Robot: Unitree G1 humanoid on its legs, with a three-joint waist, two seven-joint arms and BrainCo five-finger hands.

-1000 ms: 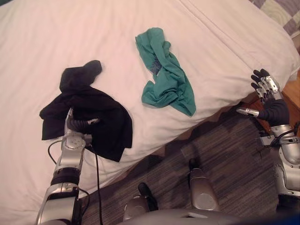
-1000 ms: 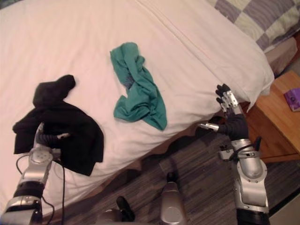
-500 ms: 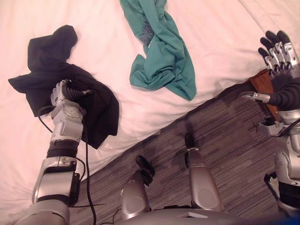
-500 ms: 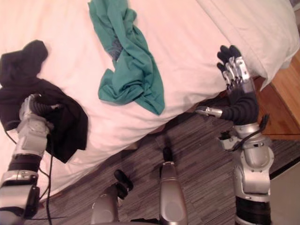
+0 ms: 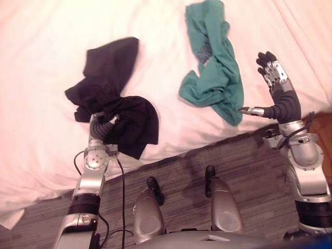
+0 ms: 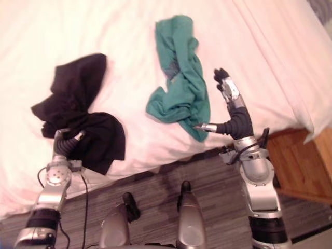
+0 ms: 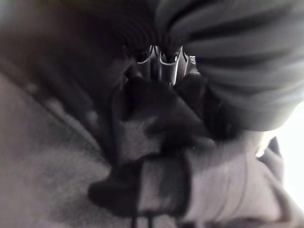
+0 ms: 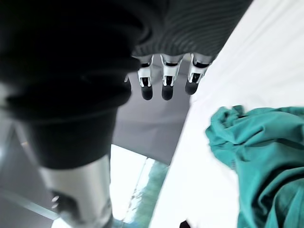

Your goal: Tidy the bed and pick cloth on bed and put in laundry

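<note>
1 black cloth (image 5: 110, 91), 1 green cloth (image 5: 217, 78).

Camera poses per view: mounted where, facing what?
Left eye view: head, down at bed; both arms, right robot hand open.
Right eye view: same, slightly offset; shares black garment, green shirt.
Left wrist view: left wrist, along left robot hand into black garment.
Right wrist view: right wrist, past own robot hand to green shirt.

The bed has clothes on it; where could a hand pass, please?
Bare sheet lies between the black cloth and green cloth, and widely left of the black one. Crowded: the near edge at the left hand, and right of the green cloth, by the right hand.
</note>
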